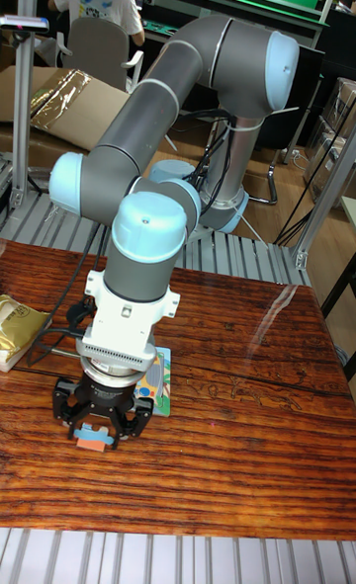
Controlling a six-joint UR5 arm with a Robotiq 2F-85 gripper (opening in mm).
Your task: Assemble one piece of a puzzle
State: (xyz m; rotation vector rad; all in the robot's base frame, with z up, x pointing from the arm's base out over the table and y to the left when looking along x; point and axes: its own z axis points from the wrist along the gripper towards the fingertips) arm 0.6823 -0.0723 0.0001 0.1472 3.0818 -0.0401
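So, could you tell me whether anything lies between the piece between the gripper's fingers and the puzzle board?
Nothing visible does: the gripper's open fingers stand around a small orange-and-blue puzzle piece just left of the colourful puzzle board, though the arm hides most of the board.

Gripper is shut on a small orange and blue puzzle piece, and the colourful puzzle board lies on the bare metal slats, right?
Not quite. The gripper is still open around the small orange and blue puzzle piece, and the colourful puzzle board lies on the brown wooden table, as the tall fixed view shows.

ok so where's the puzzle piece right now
In the tall fixed view, the puzzle piece sits low on the left, between the fingers of the pincer, over the wooden table, just left of the puzzle board.
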